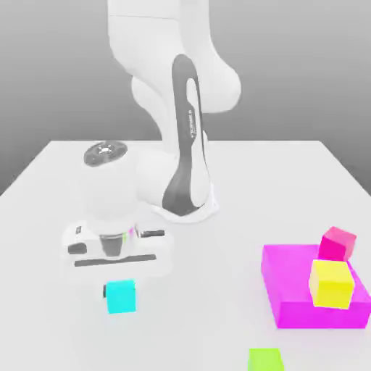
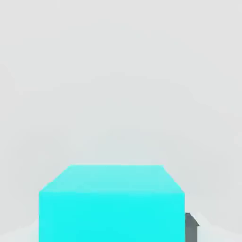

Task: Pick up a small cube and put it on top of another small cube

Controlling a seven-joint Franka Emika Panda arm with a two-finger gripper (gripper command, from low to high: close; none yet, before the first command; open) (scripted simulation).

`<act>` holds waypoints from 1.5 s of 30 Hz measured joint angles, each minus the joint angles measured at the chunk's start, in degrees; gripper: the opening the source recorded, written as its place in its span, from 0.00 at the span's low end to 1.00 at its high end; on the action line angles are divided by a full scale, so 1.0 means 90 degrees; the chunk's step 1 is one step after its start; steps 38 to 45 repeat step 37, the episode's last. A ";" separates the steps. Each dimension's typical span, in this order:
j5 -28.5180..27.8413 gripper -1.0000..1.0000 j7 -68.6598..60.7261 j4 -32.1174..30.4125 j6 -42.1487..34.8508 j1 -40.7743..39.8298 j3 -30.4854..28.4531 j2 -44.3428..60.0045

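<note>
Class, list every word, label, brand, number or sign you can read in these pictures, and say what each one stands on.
Dark lettering running along the white and dark-grey robot arm: too small to read.
No readable text on the small cyan cube, the small yellow cube or the low magenta block.

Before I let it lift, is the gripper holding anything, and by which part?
Likely the cyan cube: a dark fingertip sits against one side face, but the opposite contact can't be made out.
</note>
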 joint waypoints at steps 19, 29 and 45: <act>-0.1963 0.00 0.0507 0.0627 -0.1930 0.1372 -0.0642 -0.1348; -0.2026 0.00 -0.1544 0.2782 -0.3080 0.2345 0.0752 -0.0326; -0.2087 1.00 -0.1603 0.2927 -0.2432 0.2420 0.0788 0.0475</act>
